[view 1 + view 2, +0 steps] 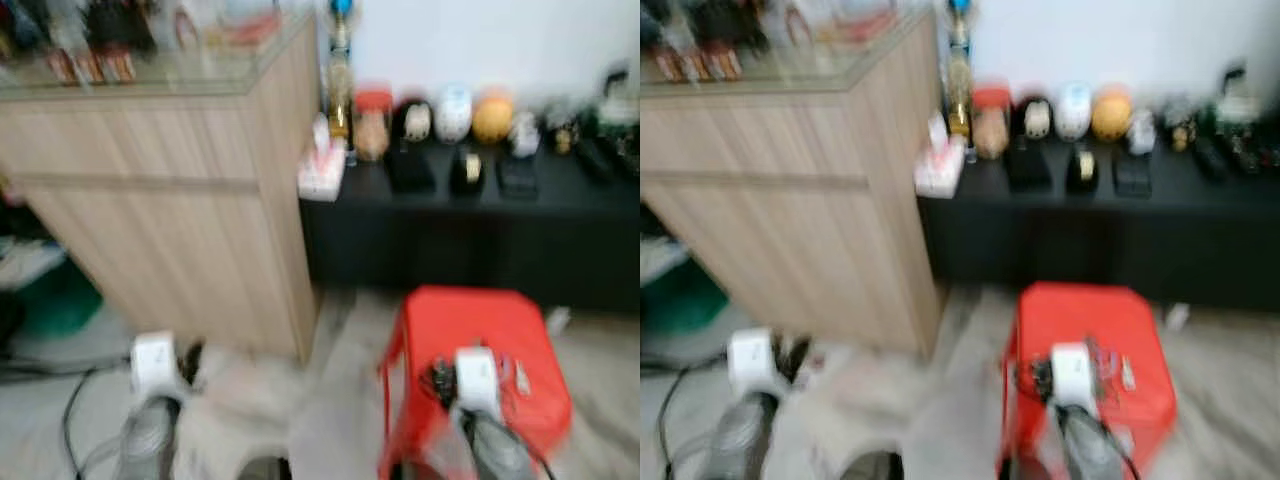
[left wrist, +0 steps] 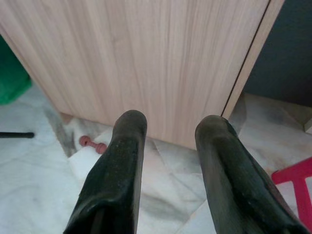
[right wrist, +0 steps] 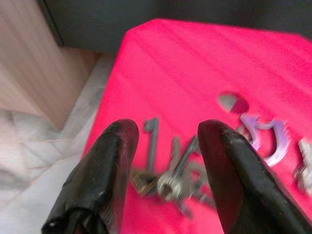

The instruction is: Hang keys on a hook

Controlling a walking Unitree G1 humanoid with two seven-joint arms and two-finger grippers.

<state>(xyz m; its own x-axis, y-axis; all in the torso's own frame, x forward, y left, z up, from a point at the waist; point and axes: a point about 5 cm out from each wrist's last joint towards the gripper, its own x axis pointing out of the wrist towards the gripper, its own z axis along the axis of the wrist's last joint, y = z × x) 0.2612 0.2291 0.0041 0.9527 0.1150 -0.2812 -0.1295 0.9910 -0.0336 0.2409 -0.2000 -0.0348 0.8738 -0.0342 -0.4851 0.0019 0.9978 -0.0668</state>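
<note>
A bunch of keys lies on a red plastic stool; a purple ring piece lies beside them. My right gripper hovers just above the keys, open, its two black fingers on either side of the bunch without closing on it. In the eye views, which are blurred, the right wrist is over the stool's seat. My left gripper is open and empty, well above the floor in front of a wooden cabinet.
A low black shelf with several small ornaments runs along the white wall behind the stool. The tall wooden cabinet stands to the left with clutter on its glass top. A small pink object lies on the marble floor by the cabinet's base.
</note>
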